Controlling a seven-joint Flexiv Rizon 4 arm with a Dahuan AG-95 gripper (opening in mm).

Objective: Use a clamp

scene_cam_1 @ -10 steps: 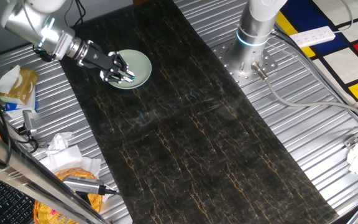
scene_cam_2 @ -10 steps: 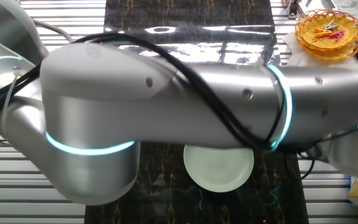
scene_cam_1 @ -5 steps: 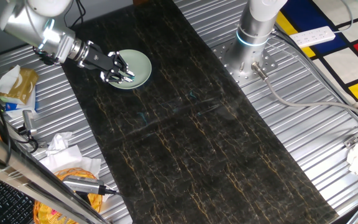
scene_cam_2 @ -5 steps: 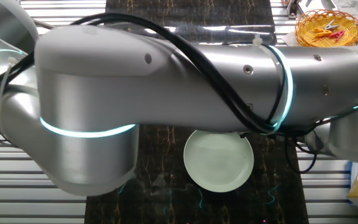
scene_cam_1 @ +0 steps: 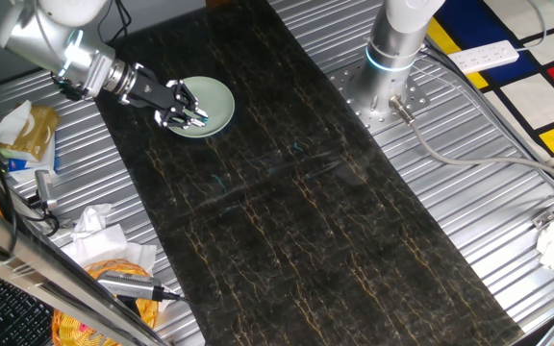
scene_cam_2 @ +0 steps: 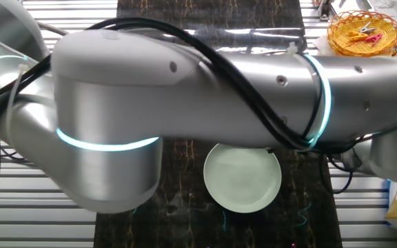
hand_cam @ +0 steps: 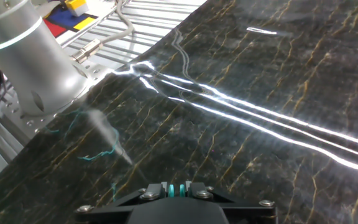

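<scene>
The empty hand is hovering still over the plate. In one fixed view the hand [scene_cam_1: 190,115] is hanging over the near-left edge of the pale green plate [scene_cam_1: 221,94], with its dark fingers pointing down and across the rim. The fingers are looking close together there, but their tips are too small to tell whether they are spread, pressed together or pinching anything.

In the hand view two teal finger pads are facing each other with a gap between them at the bottom edge. No clamp is showing in the hand, on the plate or on the worktop [scene_cam_1: 296,211].

In the other fixed view the arm [scene_cam_2: 253,89] is covering most of the frame. Under it, the part of the plate that is showing is looking bare, and the hand is lying hidden. An orange basket [scene_cam_2: 364,31] is standing well apart at the far corner.

If the clamp is to be fixed to the plate, as I am judging, it would first have to be picked up, then lined up carefully with the rim. The clamp's mouth would need to be held apart, slid over the edge and then let close. The plate is light and loose on the smooth dark surface, so a sideways push could shove it instead of seating the clamp.
</scene>
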